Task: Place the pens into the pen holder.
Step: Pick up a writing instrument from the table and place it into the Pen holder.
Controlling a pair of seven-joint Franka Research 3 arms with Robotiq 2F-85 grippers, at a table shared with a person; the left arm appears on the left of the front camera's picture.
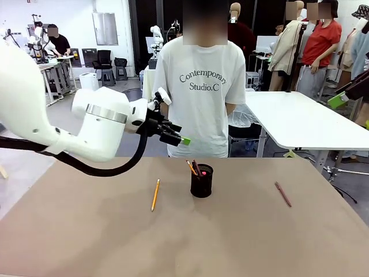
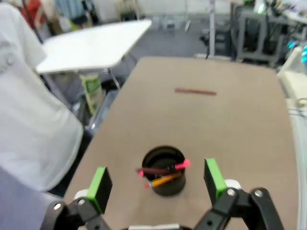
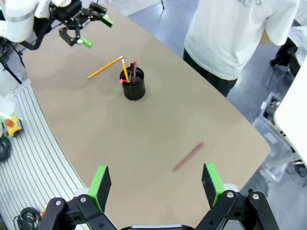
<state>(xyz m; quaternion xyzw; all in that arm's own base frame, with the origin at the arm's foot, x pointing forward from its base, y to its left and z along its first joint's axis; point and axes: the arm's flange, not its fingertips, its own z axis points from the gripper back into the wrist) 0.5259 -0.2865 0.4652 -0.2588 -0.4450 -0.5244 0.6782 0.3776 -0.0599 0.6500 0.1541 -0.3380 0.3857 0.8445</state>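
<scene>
Left gripper (image 2: 157, 180) spread, pen holder (image 2: 166, 187) ahead, maroon pen (image 2: 195, 91) beyond

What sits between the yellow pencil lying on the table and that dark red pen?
The black mesh pen holder, holding a few pens; the front view shows it.

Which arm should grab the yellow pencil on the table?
Left. The left gripper, open, is nearer the yellow pencil; the right gripper is across the pen holder, by the maroon pen.
</scene>
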